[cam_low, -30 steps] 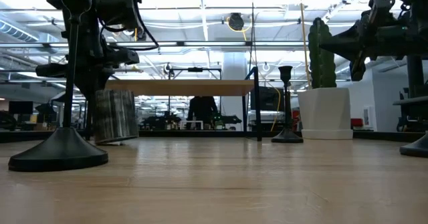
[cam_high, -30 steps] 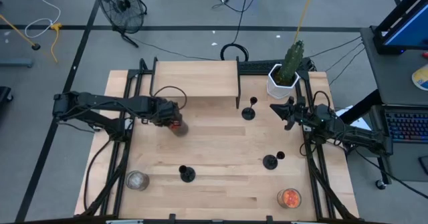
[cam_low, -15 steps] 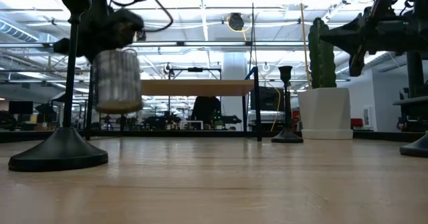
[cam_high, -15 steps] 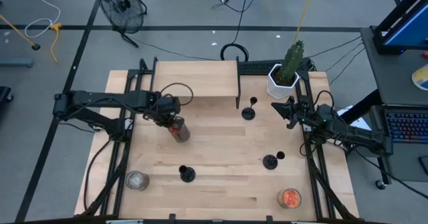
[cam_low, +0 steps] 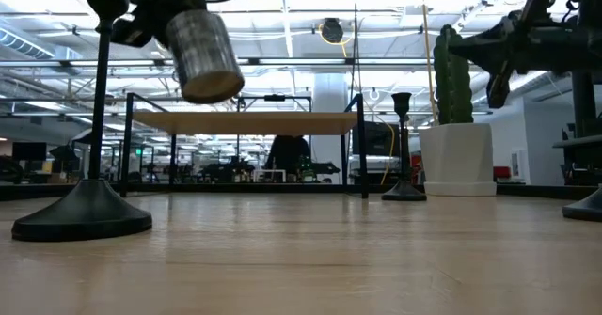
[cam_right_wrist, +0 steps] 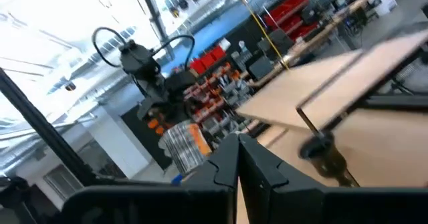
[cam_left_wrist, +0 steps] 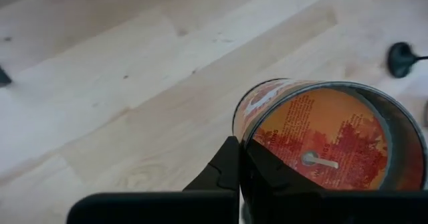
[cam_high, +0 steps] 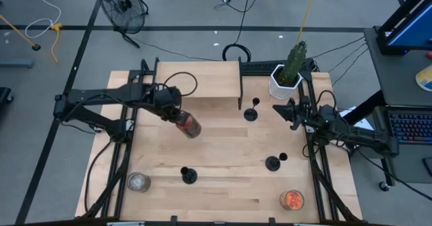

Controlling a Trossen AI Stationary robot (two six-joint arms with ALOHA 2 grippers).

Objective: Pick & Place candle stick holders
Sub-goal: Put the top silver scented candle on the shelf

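My left gripper (cam_high: 179,117) is shut on a glass jar with orange contents (cam_high: 190,126), held tilted well above the table's left middle (cam_low: 202,56). Three black candle stick holders stand on their round bases: one near the shelf (cam_high: 252,111), one at the right (cam_high: 273,162), one at the near left (cam_high: 187,175). My right gripper (cam_high: 277,109) hovers shut and empty at the table's right side, near the white pot. My left gripper holds the jar by its rim (cam_left_wrist: 245,127), with one finger (cam_left_wrist: 224,170) outside the glass wall and the other (cam_left_wrist: 271,180) inside the mouth. The fingers slant down from the table's left. The jar hangs tilted below them, lifted clear of the table.
A low wooden shelf (cam_high: 196,77) stands at the far middle. A cactus in a white pot (cam_high: 287,77) sits at the far right. A jar with grey contents (cam_high: 138,181) stands at the near left, another orange jar (cam_high: 292,199) at the near right.
My left gripper has risen and drifted toward the table's right edge, rolling as it went. The jar, which stood on the table, is now lifted clear and tipped over to a slant.
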